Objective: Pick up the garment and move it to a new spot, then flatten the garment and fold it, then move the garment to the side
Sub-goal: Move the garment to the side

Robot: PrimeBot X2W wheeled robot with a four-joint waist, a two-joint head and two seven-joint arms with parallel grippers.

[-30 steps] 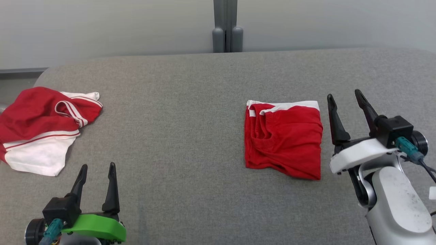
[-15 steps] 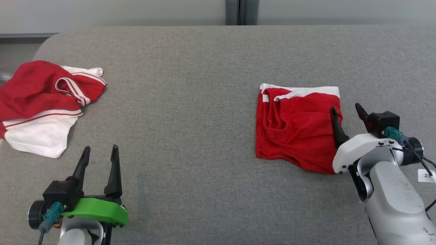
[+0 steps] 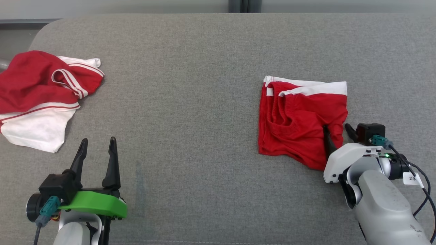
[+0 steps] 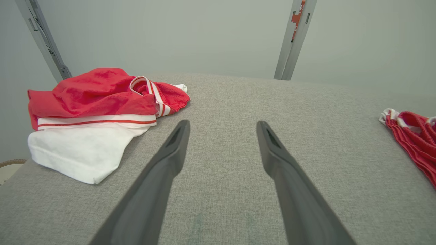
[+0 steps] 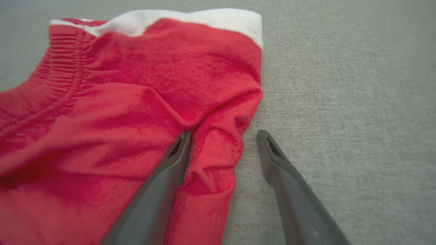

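Lowering onto the near right edge of the folded red shorts (image 3: 296, 115), which lie right of centre, the right claw (image 3: 336, 128) has come in from beside them, fingers apart, one on cloth, one on the grey surface (image 3: 190, 102). This is likely the grasp for moving them aside. The left claw (image 3: 98, 140) waits near left, fingers apart. The cable tag (image 3: 411, 178) begins "2"; the rest is illegible.
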